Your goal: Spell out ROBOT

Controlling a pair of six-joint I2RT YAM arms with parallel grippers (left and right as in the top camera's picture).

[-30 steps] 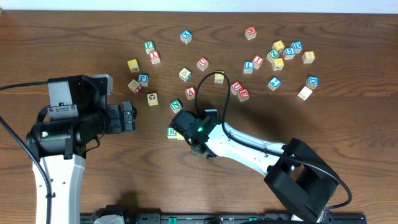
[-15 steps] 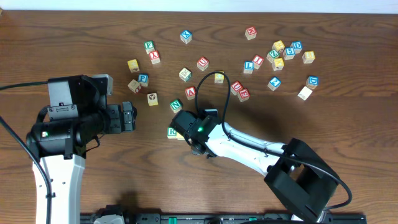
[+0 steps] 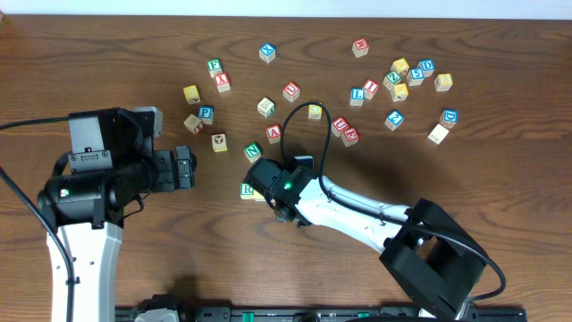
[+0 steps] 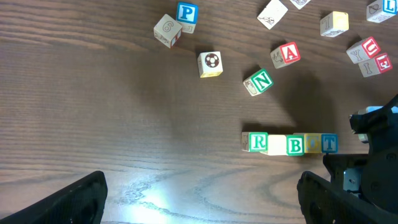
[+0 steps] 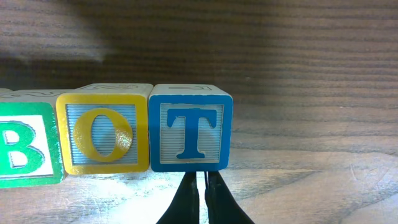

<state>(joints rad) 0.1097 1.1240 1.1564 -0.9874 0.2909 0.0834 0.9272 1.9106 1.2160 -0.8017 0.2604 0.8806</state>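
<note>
In the left wrist view a row of cubes lies side by side: green R (image 4: 257,142), a pale cube (image 4: 277,144), green B (image 4: 295,145), yellow O (image 4: 312,144) and blue T (image 4: 329,143). Up close, B (image 5: 18,152), O (image 5: 102,137) and T (image 5: 191,135) stand edge to edge. My right gripper (image 5: 200,179) is shut and empty, its tips at the T cube's lower front edge. From above, only the R (image 3: 248,190) and part of the pale cube show; the right wrist (image 3: 281,183) covers the others. My left gripper (image 4: 202,205) is open over bare wood, left of the row.
Loose cubes lie behind the row: a green N (image 3: 253,151), a red A (image 3: 273,133), a soccer-ball cube (image 3: 219,142) and a blue P (image 3: 206,113). A denser cluster (image 3: 402,76) sits at the back right. A black cable (image 3: 308,121) loops over the right arm.
</note>
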